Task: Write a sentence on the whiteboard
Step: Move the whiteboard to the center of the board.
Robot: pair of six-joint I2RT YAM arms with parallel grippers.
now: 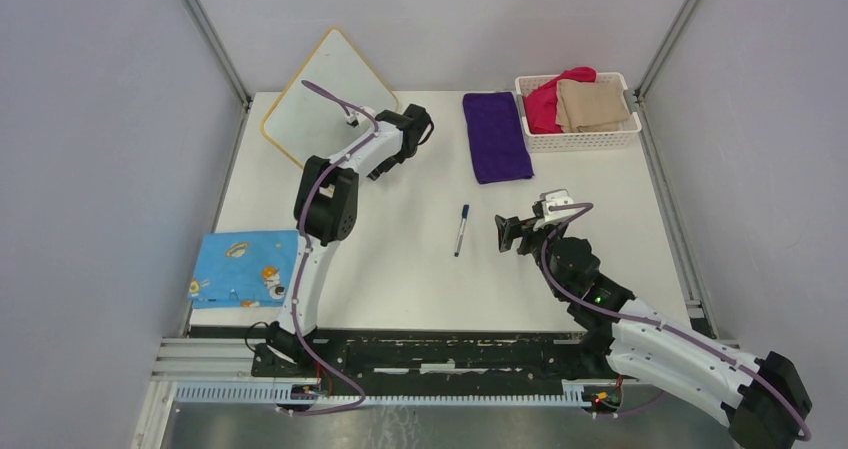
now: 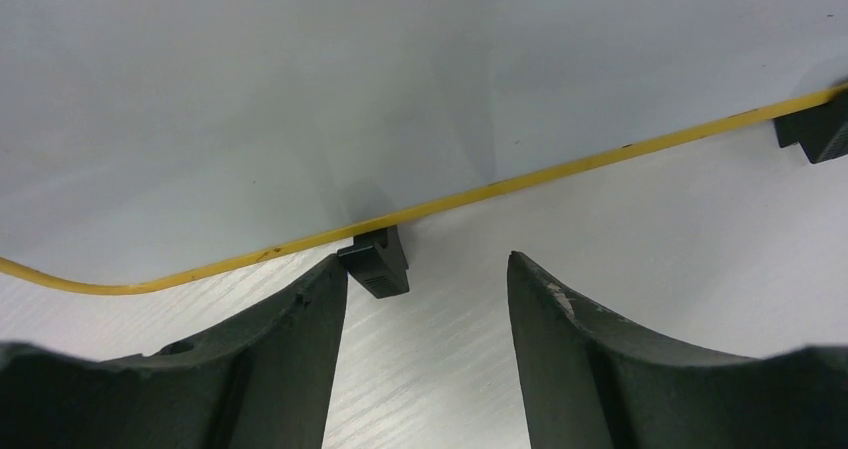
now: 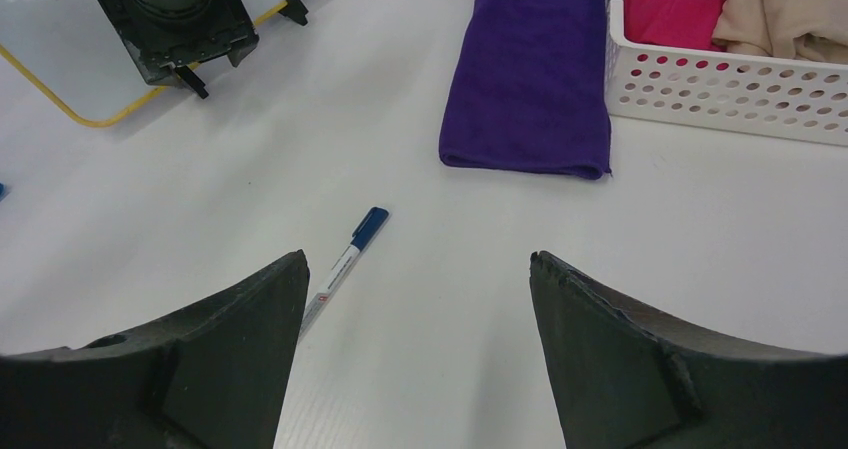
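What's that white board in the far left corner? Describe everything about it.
The whiteboard is a flat white panel with rounded corners and a thin yellowish frame, and it looks blank. It sits cornerwise at the far left of the table, one corner reaching past the back edge. Two small black feet line its near edge. The left claw stands open at one foot, not gripping.

Your left gripper (image 2: 425, 264) gapes before the flat white, yellow-framed whiteboard (image 2: 250, 89); its small black foot (image 2: 375, 261) sits beside one finger.

Robotics lab cell: plain grey partition walls (image 1: 90, 119), white table (image 1: 400, 279), aluminium base rails (image 1: 205, 357).
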